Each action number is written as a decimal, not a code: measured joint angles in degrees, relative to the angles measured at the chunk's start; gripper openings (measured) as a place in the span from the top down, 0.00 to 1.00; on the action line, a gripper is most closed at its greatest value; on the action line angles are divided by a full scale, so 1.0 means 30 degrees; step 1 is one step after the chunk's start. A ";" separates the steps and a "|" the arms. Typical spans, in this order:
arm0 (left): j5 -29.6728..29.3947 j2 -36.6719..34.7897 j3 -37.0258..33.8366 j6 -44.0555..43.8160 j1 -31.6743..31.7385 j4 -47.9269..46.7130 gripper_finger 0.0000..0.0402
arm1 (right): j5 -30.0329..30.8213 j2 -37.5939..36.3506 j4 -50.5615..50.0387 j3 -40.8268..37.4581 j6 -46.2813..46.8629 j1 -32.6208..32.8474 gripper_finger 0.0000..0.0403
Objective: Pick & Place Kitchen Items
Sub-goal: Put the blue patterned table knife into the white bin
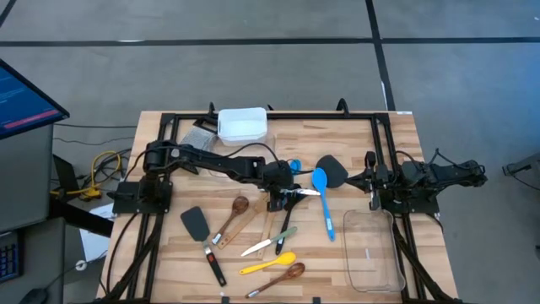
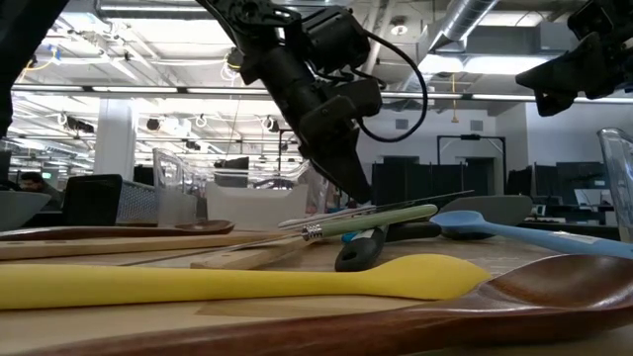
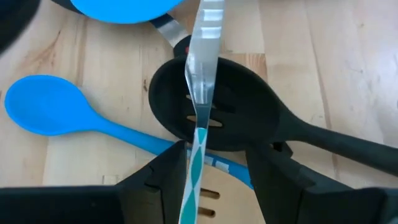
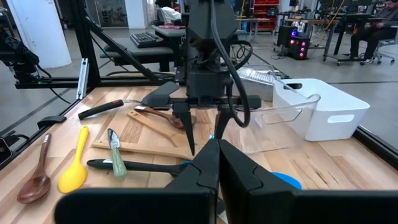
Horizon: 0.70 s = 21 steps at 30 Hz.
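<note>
the left gripper (image 1: 283, 196) hangs at mid-table, fingers spread on either side of a small knife with a teal-and-white striped handle (image 3: 194, 163), not clamped on it. the knife lies across a black slotted spoon (image 3: 217, 115), with a blue silicone spoon (image 1: 322, 196) just beside at three o'clock. the right gripper (image 1: 372, 179) waits closed at the table's three o'clock edge. the clear plastic tub (image 1: 373, 250) at five o'clock looks empty, and the yellow silicone spoon (image 1: 268, 264) and wooden spoons (image 1: 234, 213) lie loose, so the sorting seems barely begun.
</note>
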 joint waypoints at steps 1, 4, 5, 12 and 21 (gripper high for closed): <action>0.0002 -0.0009 0.0000 0.0006 0.0000 0.0153 0.61 | -0.0004 0.0000 0.0002 0.0000 0.0000 0.0003 1.00; 0.0125 -0.0153 -0.0015 -0.0052 0.0004 0.0173 0.61 | -0.0007 0.0000 0.0002 0.0000 0.0000 -0.0002 1.00; 0.0119 -0.0193 -0.0020 -0.0052 0.0000 0.0168 0.61 | -0.0007 0.0000 0.0002 0.0000 0.0000 0.0005 1.00; 0.0073 -0.0321 -0.0015 0.0006 0.0000 0.0237 0.61 | -0.0007 0.0000 0.0002 0.0000 0.0000 0.0005 1.00; -0.0009 -0.2287 0.0007 0.0036 0.0000 0.0376 0.61 | -0.0007 0.0000 0.0002 0.0000 0.0000 0.0005 1.00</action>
